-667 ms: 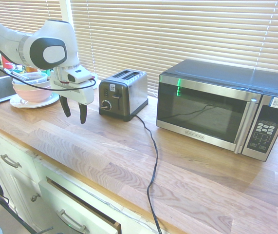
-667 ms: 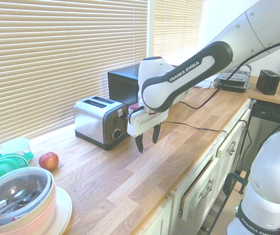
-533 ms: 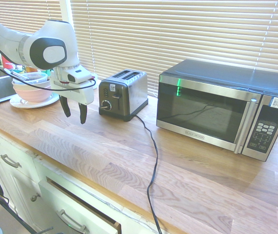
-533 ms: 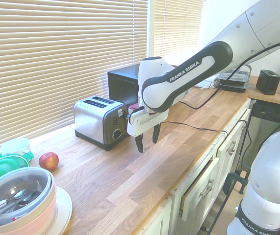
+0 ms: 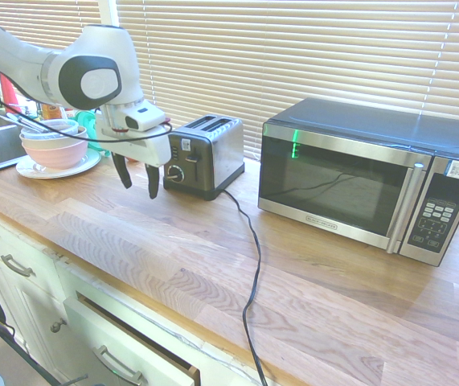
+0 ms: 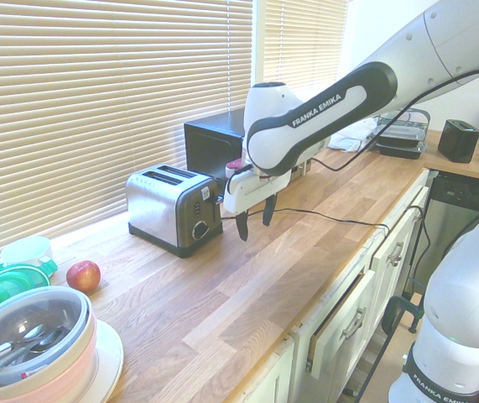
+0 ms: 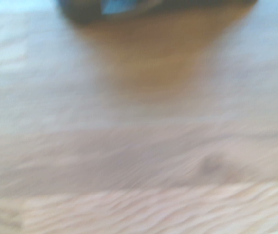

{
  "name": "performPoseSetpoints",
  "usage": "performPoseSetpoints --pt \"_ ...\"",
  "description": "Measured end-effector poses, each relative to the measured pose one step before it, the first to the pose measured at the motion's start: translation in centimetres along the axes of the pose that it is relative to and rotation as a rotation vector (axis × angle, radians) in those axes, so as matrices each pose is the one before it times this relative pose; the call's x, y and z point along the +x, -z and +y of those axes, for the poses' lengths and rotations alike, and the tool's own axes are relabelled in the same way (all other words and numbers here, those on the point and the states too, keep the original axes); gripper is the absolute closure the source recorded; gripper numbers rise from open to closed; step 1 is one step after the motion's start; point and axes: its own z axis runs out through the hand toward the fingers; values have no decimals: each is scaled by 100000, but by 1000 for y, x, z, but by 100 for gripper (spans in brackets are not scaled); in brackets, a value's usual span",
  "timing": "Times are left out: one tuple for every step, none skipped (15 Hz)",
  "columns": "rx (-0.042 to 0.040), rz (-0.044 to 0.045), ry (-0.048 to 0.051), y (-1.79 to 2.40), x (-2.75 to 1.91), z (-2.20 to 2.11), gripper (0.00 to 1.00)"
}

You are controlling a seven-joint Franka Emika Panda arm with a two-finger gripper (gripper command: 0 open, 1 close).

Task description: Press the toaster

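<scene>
Just beside the toaster [image 6: 168, 208], the end effector [image 6: 256, 220] hangs with fingers spread.

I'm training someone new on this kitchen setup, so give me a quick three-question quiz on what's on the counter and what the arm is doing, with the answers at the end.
1. True or false: the gripper is holding the apple.
2. Multiple choice: what stands between the gripper and the microwave in the first exterior view?
a) a kettle
b) the two-slot toaster
c) a blender
3. Fill in the blank: the pink bowl rests on a white ____.

Key: 1 false; 2 b; 3 plate
</scene>
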Motion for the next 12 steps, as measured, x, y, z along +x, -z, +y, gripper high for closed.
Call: performPoseSetpoints --pt "657 734 1543 890 445 -363 0" --pt "620 977 1013 944 330 -499 0" --pt "804 1542 1107 1044 218 -728 0" --pt "1004 1402 770 1210 354 -744 0" --pt "1084 1156 343 1212 567 -741 0" --pt "994 949 112 1015 763 -765 0" --pt "623 443 -52 637 938 -810 0" --pt "42 -284 26 197 956 -868 0" --pt "37 -388 126 -66 923 -917 0" --pt "86 -368 206 -305 856 -911 0" --pt "-175 -596 83 -335 764 -751 0" --pt "-336 -677 -168 -329 818 -553 0"
